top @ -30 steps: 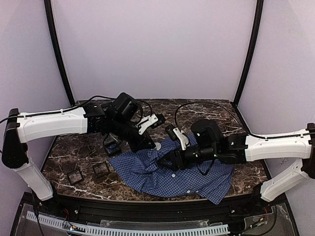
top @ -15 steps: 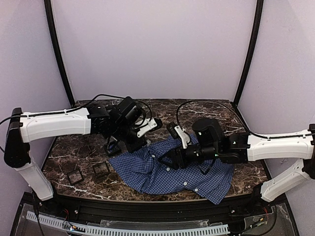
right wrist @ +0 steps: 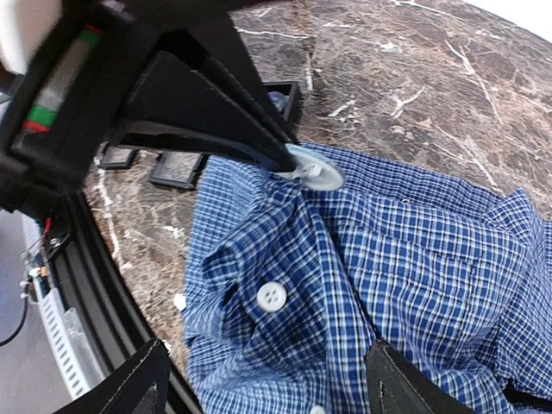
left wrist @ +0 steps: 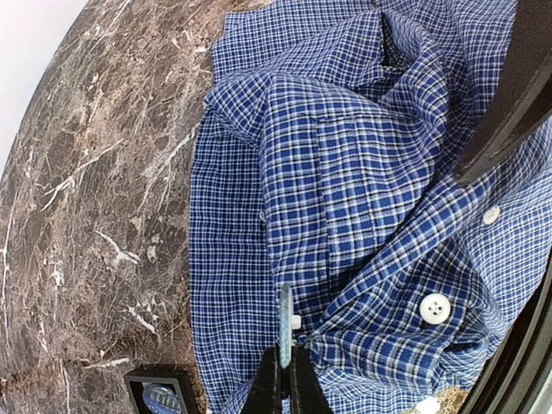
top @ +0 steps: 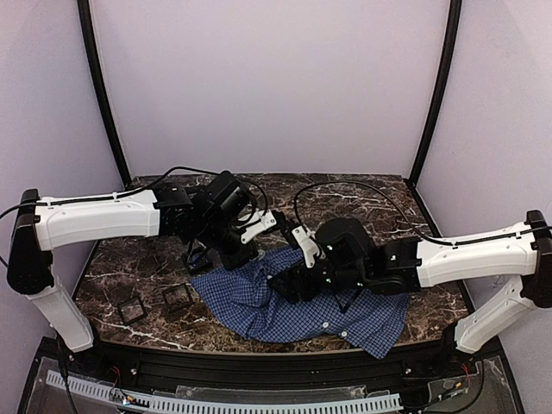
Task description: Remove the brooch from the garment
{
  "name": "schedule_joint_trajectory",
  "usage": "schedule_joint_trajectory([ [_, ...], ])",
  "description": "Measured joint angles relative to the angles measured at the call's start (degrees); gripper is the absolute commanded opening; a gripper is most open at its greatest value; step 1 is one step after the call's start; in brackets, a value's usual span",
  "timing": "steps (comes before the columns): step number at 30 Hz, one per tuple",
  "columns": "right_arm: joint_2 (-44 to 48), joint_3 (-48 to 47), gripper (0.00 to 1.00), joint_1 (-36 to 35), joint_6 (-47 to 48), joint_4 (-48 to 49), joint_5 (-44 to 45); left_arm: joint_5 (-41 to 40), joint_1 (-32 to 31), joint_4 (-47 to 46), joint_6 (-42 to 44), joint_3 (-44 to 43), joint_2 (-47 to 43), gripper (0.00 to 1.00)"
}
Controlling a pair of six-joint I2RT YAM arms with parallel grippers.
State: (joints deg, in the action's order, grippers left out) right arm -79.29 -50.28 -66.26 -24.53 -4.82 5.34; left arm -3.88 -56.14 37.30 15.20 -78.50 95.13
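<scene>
Brooch pinched at the far edge of the shirt, near the bench's middle.
Left pincer grasps it; right pincer hangs released above the cloth, so the fabric may lift along, or the brooch could slip free.

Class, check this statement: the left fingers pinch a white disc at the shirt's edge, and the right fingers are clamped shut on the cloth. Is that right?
Not quite. The right fingers are open, spread wide over the shirt, as the right wrist view shows. The rest holds: the left fingers pinch the white disc at the shirt's edge.
</scene>
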Motion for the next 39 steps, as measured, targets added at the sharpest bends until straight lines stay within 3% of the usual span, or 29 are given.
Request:
schedule_joint_trajectory([
  [6, -4.2, -0.3, 0.76, -0.8, 0.0, 2.2, 5.9, 1.5, 0.0, 0.0, -0.7, 0.0, 0.0, 0.01],
  [11, -5.7, 1.0, 0.65, -1.2, -1.2, 7.7, 6.2, 1.6, 0.1, -0.1, -1.9, 0.0, 0.0, 0.01],
  [15, -8.3, 1.0, 0.46, -2.2, -2.8, 11.4, 7.6, 2.9, 0.3, -0.4, -2.5, 0.0, 0.0, 0.01],
  [19, -10.0, 1.2, 0.16, -3.4, -3.9, 14.0, 9.6, 4.3, 0.2, -0.9, -2.7, 0.0, 0.0, 0.01],
  [22, -10.2, 1.4, 0.0, -4.3, -4.3, 15.3, 11.5, 4.6, 0.1, -1.0, -2.9, 0.0, 0.0, 0.01],
  [39, 1.4, 6.8, 0.0, -5.8, -7.3, 20.2, 24.1, 4.0, 0.1, -1.2, -2.8, 0.0, 0.0, 0.01],
])
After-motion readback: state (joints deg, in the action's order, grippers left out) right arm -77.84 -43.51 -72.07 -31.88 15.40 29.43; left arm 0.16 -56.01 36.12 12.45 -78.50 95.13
